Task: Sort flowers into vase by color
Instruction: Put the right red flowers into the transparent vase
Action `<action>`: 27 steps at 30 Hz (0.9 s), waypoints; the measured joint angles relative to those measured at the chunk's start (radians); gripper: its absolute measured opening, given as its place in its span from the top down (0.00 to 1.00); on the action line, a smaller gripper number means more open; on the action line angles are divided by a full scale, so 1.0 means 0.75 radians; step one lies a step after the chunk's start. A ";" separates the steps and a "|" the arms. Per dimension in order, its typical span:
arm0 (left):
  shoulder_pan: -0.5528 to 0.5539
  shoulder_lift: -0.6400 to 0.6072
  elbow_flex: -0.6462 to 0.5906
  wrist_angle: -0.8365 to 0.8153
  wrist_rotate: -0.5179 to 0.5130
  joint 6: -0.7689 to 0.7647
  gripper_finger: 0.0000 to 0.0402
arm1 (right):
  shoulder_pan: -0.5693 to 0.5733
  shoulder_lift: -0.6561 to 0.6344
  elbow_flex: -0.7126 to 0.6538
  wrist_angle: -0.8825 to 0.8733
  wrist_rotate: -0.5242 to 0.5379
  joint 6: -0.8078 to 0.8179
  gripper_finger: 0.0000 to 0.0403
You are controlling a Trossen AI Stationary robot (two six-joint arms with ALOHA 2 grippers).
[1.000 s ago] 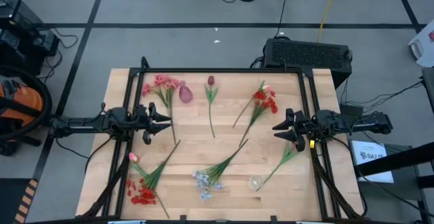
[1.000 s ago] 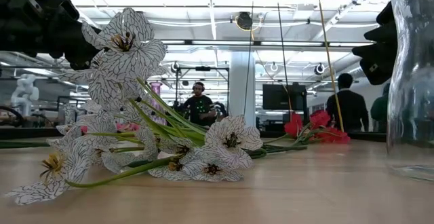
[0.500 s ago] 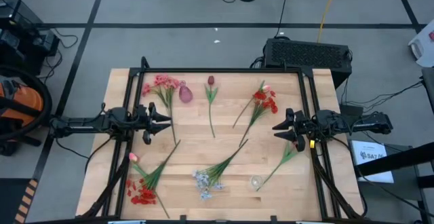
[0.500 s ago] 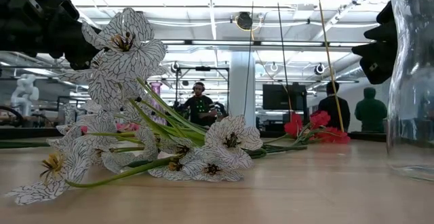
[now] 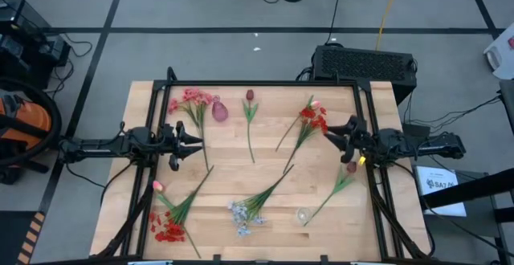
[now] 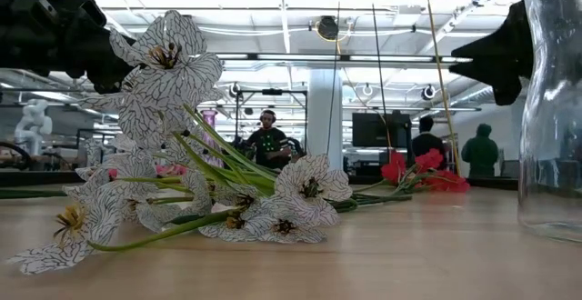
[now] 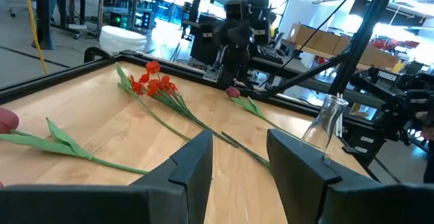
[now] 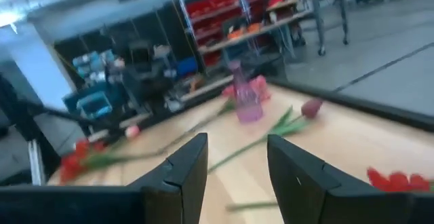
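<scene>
1. At the table's left edge: left gripper [image 5: 195, 144], arm stretched level across the wood from the left side, wrist straight, fingers parted with nothing between them; its tips lie just beside the stem of the pink cluster spray [image 5: 191, 99].
2. At the right edge: right gripper [image 5: 328, 132], arm reaching in level from the right side and angled slightly toward the far side; fingers apart and empty, tips just beside the red cluster spray [image 5: 312, 119].
3. Far-left area: pink vase [image 5: 219, 110], upright on the wood, just beside the pink cluster heads; seen from the right wrist as a narrow-necked body [image 8: 247, 104].
4. Far centre: maroon tulip [image 5: 250, 95], lying flat, stem running toward the near side.
5. Right side, near the right arm: second maroon tulip [image 5: 351, 167], flat, stem slanting toward the clear glass vase [image 5: 303, 214].
6. Near centre: pale blue-white bunch [image 5: 239, 214], flat; fills the low view [image 6: 173, 59].
7. Near-left corner: pink bud [image 5: 157, 186] and red cluster [image 5: 168, 229], lying flat, stems crossing.
</scene>
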 joint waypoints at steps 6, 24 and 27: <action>-0.001 0.000 0.000 0.000 0.000 0.000 0.63 | 0.011 0.146 0.032 0.243 -0.035 -0.083 0.64; -0.001 0.000 0.001 0.000 0.000 0.000 0.63 | -0.025 1.457 1.122 -0.585 0.511 0.540 0.64; -0.001 0.000 0.000 0.000 0.000 0.000 0.63 | -0.073 1.604 1.288 -0.906 0.473 0.901 0.64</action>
